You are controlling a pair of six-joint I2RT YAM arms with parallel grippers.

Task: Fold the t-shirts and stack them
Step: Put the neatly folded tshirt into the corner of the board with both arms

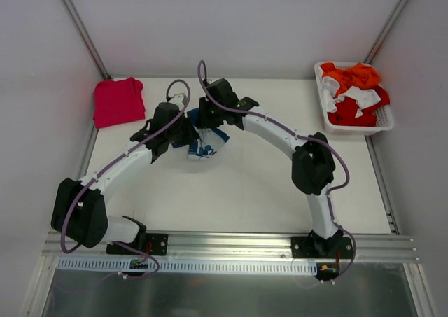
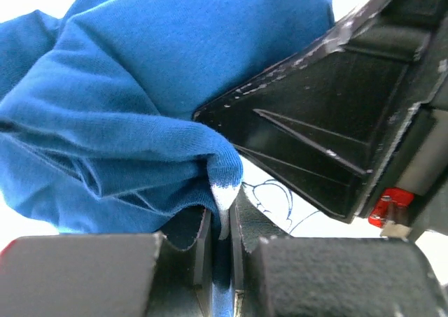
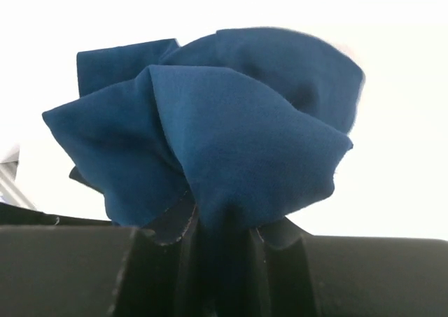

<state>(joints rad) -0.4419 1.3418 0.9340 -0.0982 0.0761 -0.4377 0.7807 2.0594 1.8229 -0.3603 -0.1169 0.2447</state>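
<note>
A bright pinkish-red cloth t-shirt (image 1: 117,101) lies folded flat on the white table top (image 1: 245,191), at the far left corner, well apart from both pincers and to the left of the left one.

The left arm reaches from its base at the near edge towards the middle of the table. In its wrist view, the left pincer (image 2: 221,222) is clenched on a fold of the dark blue cloth t-shirt (image 1: 203,148). A pale edge of the fabric is nipped between the two dark fingers, and the rest of the cloth billows up and to the left above them. A line drawing printed on pale fabric shows just behind the fingers.

From above, the blue t-shirt is a small crumpled bundle with a white printed patch. It hangs just beneath the two pincers, which meet close together over the table's middle.

The right pincer (image 3: 220,229) is also clenched on the blue t-shirt. In its wrist view, the cloth rises from between the fingers in a rounded bunch of folds.

Far to the right of the right pincer, at the far right corner, stands a white plastic slotted basket (image 1: 355,129). It holds crumpled orange, red and white cloths (image 1: 353,93).
</note>
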